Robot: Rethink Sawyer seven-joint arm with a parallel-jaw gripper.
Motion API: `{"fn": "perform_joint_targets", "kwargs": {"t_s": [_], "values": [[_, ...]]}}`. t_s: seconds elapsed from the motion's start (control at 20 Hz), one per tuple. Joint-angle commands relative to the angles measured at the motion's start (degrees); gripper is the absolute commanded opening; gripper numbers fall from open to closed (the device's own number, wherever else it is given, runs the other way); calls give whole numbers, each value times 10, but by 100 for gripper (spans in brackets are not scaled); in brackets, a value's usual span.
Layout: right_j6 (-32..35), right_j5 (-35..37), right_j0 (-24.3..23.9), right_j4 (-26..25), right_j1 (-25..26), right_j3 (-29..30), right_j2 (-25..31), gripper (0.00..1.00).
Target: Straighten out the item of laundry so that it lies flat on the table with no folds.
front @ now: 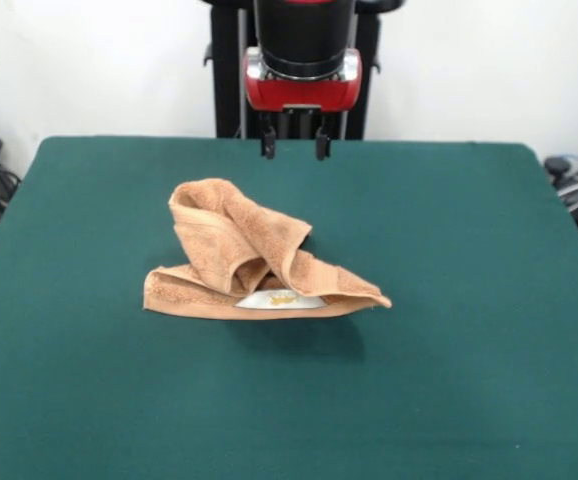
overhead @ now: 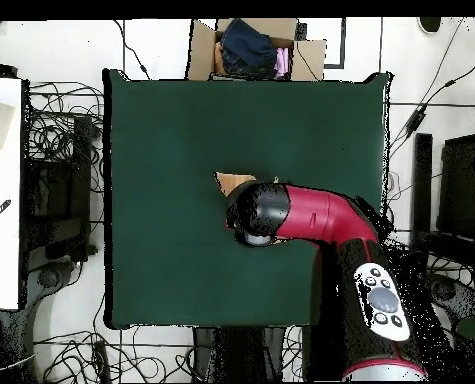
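Observation:
The item of laundry (front: 259, 262), an orange-tan towel, sits crumpled in a folded heap near the middle of the dark green table (front: 469, 350). A white label (front: 281, 298) peeks out under its front fold. My gripper (front: 294, 148) hangs above the table behind the towel, open, with nothing between its two dark fingertips and clear of the cloth. In the overhead view the red and black arm (overhead: 311, 215) covers most of the towel, and only one tan corner (overhead: 231, 182) shows on the table (overhead: 181, 130).
A cardboard box (overhead: 256, 48) holding dark and pink clothes stands just past one table edge. Cables lie on the floor around the table, and a white surface (overhead: 1, 190) stands off to one side.

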Motion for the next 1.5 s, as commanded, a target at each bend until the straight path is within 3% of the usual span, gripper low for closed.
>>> {"fn": "perform_joint_targets", "kwargs": {"t_s": [0.05, 0.8, 1.25, 1.5], "values": [[9, -19, 5, -15, 14, 41, 38, 100], [89, 77, 62, -8, -30, 57, -29, 100], [77, 81, 69, -6, -48, 61, -36, 100], [67, 37, 62, -6, -45, 63, -29, 100]]}}
